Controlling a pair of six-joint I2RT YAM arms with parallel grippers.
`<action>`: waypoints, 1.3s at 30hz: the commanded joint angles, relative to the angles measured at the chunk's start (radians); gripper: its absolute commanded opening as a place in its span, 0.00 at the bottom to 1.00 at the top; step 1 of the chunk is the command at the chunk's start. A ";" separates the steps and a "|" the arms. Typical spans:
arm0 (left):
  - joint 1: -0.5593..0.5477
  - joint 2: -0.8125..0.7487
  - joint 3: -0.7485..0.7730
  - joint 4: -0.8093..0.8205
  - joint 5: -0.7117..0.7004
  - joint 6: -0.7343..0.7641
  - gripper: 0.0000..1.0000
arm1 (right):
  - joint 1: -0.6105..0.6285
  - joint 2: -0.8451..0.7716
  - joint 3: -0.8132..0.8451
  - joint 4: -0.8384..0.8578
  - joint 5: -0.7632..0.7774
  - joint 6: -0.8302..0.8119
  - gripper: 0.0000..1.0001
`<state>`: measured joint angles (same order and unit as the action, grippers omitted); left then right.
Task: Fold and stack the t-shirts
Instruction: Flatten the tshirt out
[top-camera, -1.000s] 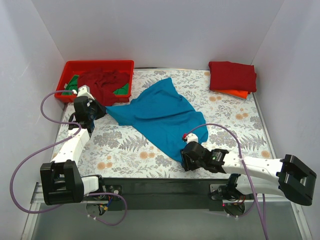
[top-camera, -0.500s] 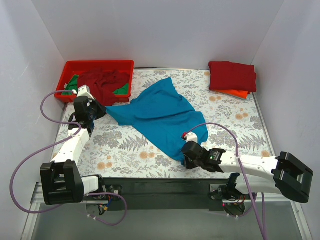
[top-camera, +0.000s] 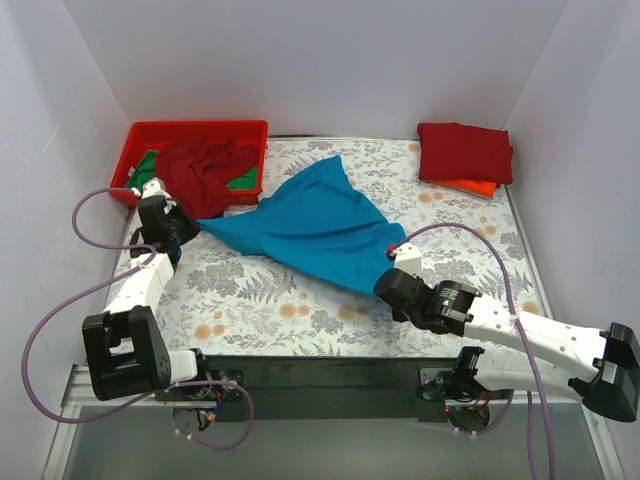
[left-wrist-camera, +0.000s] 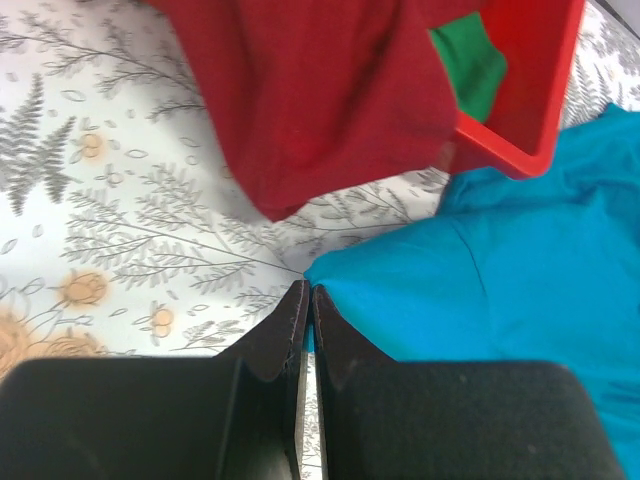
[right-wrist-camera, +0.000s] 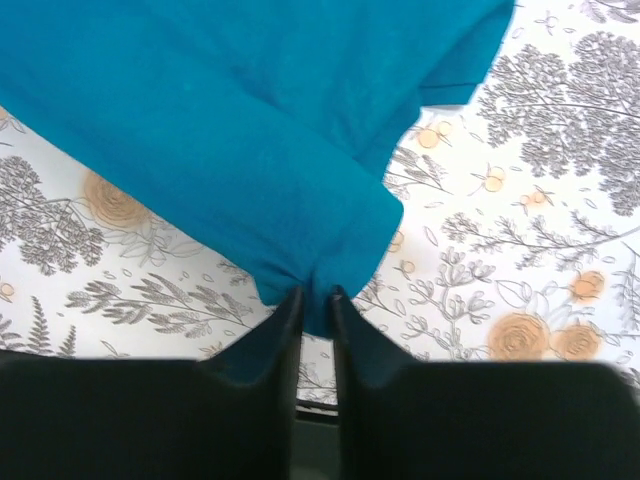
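Note:
The teal-blue t-shirt (top-camera: 310, 225) lies stretched across the middle of the flowered table. My left gripper (top-camera: 186, 229) is shut on its left corner, and a sliver of teal cloth (left-wrist-camera: 500, 280) shows between the jaws of that gripper (left-wrist-camera: 308, 296). At the shirt's near right corner my right gripper (top-camera: 386, 284) is shut on the cloth. In the right wrist view a fold of the teal shirt (right-wrist-camera: 230, 120) is pinched between the fingers of the right gripper (right-wrist-camera: 312, 297). A dark red t-shirt (top-camera: 205, 170) spills over the front of the red tray (top-camera: 200, 126), with a green one (top-camera: 243, 180) under it.
A folded dark red shirt (top-camera: 465, 150) lies on a folded orange one (top-camera: 470, 186) at the back right corner. White walls close in the table on three sides. The tray's corner (left-wrist-camera: 540, 90) is close beyond my left gripper.
My right gripper has shut on the teal shirt's near corner and carried it rightwards. The left gripper has pulled its corner left, so the shirt is drawn out flatter.

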<state>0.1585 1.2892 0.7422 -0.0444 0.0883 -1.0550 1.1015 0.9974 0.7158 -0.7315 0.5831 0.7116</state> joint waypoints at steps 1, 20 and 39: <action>0.018 -0.033 -0.013 0.014 -0.009 0.001 0.00 | 0.003 -0.026 0.030 -0.184 0.049 0.048 0.27; 0.016 -0.027 -0.023 0.038 0.085 -0.005 0.00 | 0.074 -0.020 -0.173 0.217 -0.173 0.097 0.53; 0.019 -0.031 -0.026 0.040 0.111 -0.007 0.00 | 0.049 -0.008 -0.338 0.503 -0.223 0.150 0.56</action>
<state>0.1738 1.2800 0.7258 -0.0212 0.1848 -1.0630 1.1580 0.9920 0.4042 -0.3317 0.3851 0.8394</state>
